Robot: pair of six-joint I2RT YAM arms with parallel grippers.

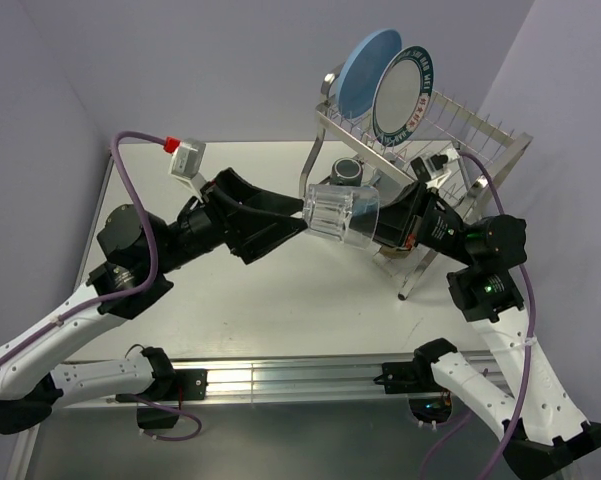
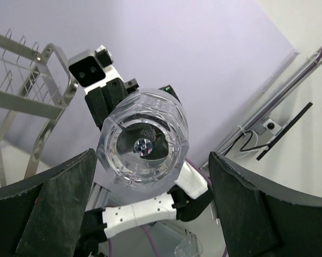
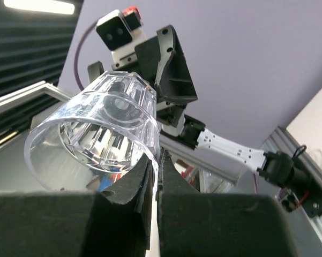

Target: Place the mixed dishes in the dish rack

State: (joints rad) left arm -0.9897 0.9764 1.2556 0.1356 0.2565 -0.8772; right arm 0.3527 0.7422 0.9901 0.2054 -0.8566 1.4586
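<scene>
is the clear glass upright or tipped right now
Tipped on its side in midair: the clear glass lies horizontal, rim pinched by the right gripper, base toward the left gripper.

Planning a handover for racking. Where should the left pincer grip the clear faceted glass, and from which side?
Probably the base end of the clear faceted glass, across its outer wall, coming straight from the base side. It hangs sideways with its base facing the open left pincer, while the right pincer pinches the rim at the mouth, so that end is taken.
</scene>
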